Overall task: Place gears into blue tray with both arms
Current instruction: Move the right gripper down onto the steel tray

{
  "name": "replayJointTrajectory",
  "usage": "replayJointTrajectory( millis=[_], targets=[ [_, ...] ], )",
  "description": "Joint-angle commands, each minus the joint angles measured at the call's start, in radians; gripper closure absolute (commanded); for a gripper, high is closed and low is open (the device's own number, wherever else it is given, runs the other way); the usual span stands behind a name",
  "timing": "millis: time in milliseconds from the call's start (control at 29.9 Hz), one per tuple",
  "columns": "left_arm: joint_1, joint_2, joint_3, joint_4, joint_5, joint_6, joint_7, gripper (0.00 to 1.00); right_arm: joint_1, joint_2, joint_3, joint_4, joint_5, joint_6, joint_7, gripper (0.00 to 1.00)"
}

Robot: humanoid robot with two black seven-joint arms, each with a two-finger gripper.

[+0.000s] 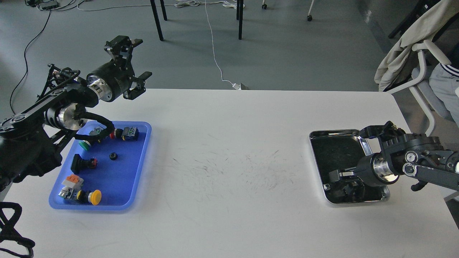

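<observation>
1. Grey floor with loose cables and chair legs is seen behind everything, and most of the view is taken up by a big white table (pixel 229 179), scuffed in the middle.
2. Two black arms are brought in from the sides. The left arm (pixel 46 118) is raised above the table's far-left corner, well clear of the tray below it, probably so nothing gets knocked. The right arm (pixel 423 165) is angled down into the steel tray.
3. The blue tray (pixel 138 168) is parked on the left and the shiny steel tray (pixel 337 133) on the right, each just under its own arm, so the job looks split between pick side and drop side.
4. The left gripper (pixel 138 59) is held up in the air with its fingers spread wide and nothing between them. The right gripper (pixel 340 181) is lowered inside the steel tray; it's dark against dark reflections, so whether it's spread or clamped can't be told.
5. Several push-button switches (pixel 89 195) with red, green, yellow and orange caps are scattered in the blue tray.
6. One gear (pixel 113 156) is already lying in the blue tray, in the open middle. Anything left in the steel tray can't be made out, but a pickup there seems to be in hand.
</observation>
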Motion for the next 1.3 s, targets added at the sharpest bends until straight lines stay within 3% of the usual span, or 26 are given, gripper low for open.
replayJointTrajectory(
  millis=[0, 267, 869, 903, 936, 970, 1003, 1270],
  targets=[
    [0.000, 0.000, 0.000, 0.000, 0.000, 0.000, 0.000, 0.02, 0.003, 0.009, -0.001, -0.018, 0.000, 0.006, -0.001, 0.96],
    [0.000, 0.000, 0.000, 0.000, 0.000, 0.000, 0.000, 0.02, 0.023, 0.018, -0.001, -0.022, 0.002, 0.008, -0.001, 0.99],
    [-0.002, 0.000, 0.000, 0.000, 0.001, 0.001, 0.000, 0.02, 0.301, -0.024, -0.003, 0.125, 0.129, 0.055, -0.002, 0.97],
    [-0.002, 0.000, 0.000, 0.000, 0.001, 0.001, 0.000, 0.02, 0.302, -0.024, -0.001, 0.126, 0.129, 0.055, -0.002, 0.83],
    [-0.002, 0.000, 0.000, 0.000, 0.001, 0.001, 0.000, 0.02, 0.302, -0.024, -0.001, 0.127, 0.129, 0.055, -0.002, 0.59],
    [-0.002, -0.002, 0.000, 0.000, 0.001, 0.001, 0.000, 0.02, 0.302, -0.024, -0.001, 0.125, 0.131, 0.055, -0.002, 0.25],
    [0.000, -0.002, 0.000, 0.000, 0.001, 0.001, 0.000, 0.02, 0.301, -0.026, -0.001, 0.125, 0.131, 0.055, -0.008, 0.00],
    [0.000, -0.003, 0.000, 0.000, 0.001, 0.001, 0.000, 0.02, 0.322, -0.106, -0.012, 0.123, 0.117, 0.055, -0.013, 0.00]
  ],
)
